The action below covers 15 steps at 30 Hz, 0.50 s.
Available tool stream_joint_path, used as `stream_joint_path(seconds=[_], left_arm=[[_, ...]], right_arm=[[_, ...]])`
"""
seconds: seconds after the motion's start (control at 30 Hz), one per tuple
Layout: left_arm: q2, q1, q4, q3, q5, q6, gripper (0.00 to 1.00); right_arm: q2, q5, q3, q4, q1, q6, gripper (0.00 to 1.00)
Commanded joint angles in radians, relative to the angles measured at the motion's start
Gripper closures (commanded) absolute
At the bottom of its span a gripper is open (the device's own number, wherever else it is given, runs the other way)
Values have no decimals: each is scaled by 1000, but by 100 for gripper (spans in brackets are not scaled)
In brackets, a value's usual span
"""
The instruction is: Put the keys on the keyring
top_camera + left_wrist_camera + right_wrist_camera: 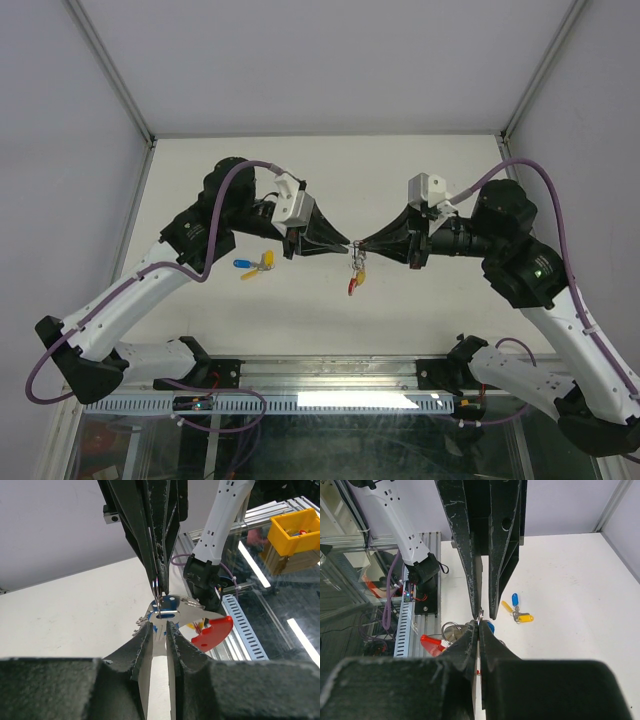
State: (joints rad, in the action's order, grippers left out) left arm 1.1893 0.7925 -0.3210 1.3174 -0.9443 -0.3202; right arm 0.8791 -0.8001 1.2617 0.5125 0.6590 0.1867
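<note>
While both claws are hanging tip to tip, left gripper (160, 627) is slightly open at the keys; right gripper (479, 626) is clenching, apparently, the keyring (212, 632) chain.

Red keyring (212, 632), blue and yellow tagged keys (525, 618), white table (420, 170)

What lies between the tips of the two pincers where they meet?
The silvery keyring chain, held by the right pincer, with the left pincer's tips still apart. The left wrist view shows it best.
</note>
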Motion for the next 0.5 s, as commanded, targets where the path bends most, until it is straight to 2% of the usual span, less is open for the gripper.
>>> stream_joint_path(seconds=[0.0, 0.07, 0.13, 0.2, 0.37, 0.47], left_arm=[[-25, 6, 50, -1, -8, -3, 85], [-25, 5, 58, -3, -4, 0, 82], [-26, 5, 68, -4, 2, 3, 72], [-28, 6, 79, -7, 5, 8, 70], [-28, 5, 98, -12, 3, 20, 70], [-27, 6, 103, -12, 0, 25, 77]], right_arm=[[-14, 4, 8, -74, 6, -29, 100], [-11, 4, 6, -75, 5, -30, 100], [-9, 5, 4, -74, 6, -30, 100], [-8, 4, 0, -75, 6, -30, 100], [-3, 4, -4, -78, 5, -29, 100], [1, 2, -3, -80, 7, -28, 100]])
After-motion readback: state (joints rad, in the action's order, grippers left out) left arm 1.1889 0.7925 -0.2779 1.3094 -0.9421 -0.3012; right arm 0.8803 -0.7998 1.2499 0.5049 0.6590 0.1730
